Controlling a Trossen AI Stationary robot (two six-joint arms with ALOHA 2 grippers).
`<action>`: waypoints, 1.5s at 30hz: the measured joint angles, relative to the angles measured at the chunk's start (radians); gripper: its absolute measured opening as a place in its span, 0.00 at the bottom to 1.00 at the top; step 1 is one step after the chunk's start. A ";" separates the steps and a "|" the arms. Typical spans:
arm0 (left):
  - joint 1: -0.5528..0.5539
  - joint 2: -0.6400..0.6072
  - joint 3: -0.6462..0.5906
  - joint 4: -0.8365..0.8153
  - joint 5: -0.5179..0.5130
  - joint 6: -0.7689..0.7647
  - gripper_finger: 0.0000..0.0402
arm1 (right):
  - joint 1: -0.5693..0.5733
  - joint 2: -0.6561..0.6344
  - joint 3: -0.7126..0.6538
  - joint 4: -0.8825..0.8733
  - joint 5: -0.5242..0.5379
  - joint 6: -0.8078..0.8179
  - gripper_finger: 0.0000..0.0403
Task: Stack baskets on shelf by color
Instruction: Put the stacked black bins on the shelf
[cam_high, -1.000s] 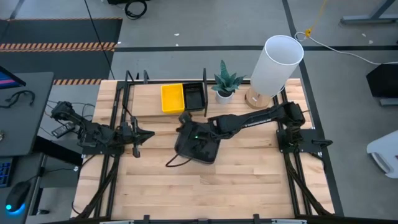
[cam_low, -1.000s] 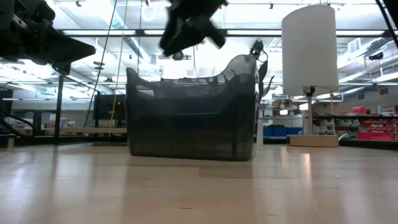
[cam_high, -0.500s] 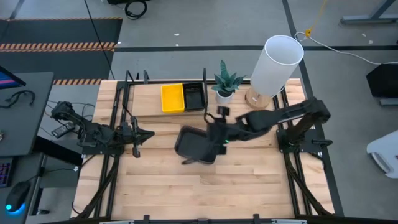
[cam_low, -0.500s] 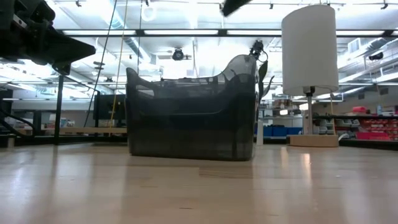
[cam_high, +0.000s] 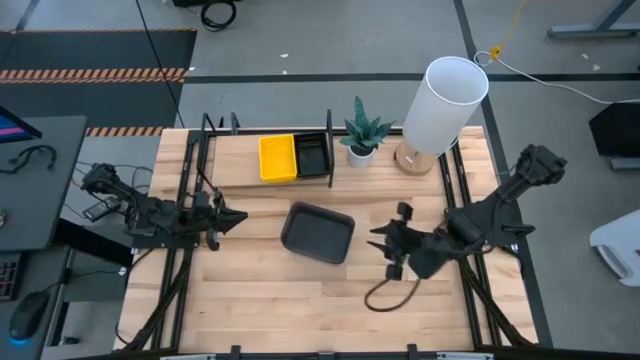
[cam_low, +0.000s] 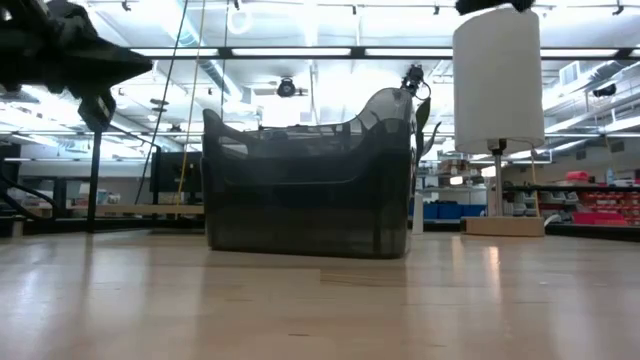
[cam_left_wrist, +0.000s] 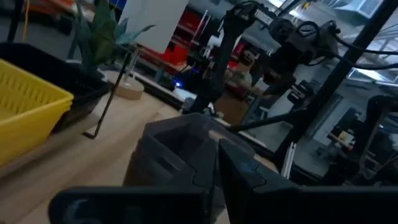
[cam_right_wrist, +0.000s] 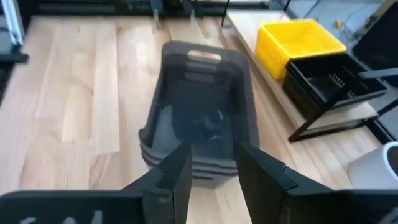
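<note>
Sitting mid-table (cam_high: 250, 300), the smoky grey basket stack (cam_high: 317, 232) is free of both arms; yellow basket (cam_high: 277, 157) and black slatted basket (cam_high: 312, 154) occupy the light-wood shelf (cam_high: 235, 160). The right claw (cam_high: 392, 249) hangs released nearby; the left claw (cam_high: 226, 216) waits clenched, empty. Gripping the translucent rim squarely should keep the nested plastic trays together.

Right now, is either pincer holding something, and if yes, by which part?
Nothing is held. The right pincer is open and empty, apart from the grey baskets. The left pincer is shut on nothing, at the table's left side.
</note>
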 joint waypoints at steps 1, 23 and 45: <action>0.007 0.006 0.016 -0.017 0.012 -0.013 0.05 | 0.018 -0.017 -0.033 0.031 0.020 0.000 0.32; 0.168 0.471 0.373 -0.204 0.180 -0.107 0.15 | 0.008 -0.510 -0.806 0.797 0.012 -0.088 0.13; 0.283 0.750 0.520 -0.364 0.448 -0.223 0.22 | -0.316 -0.889 -1.047 1.130 -0.498 -0.480 0.01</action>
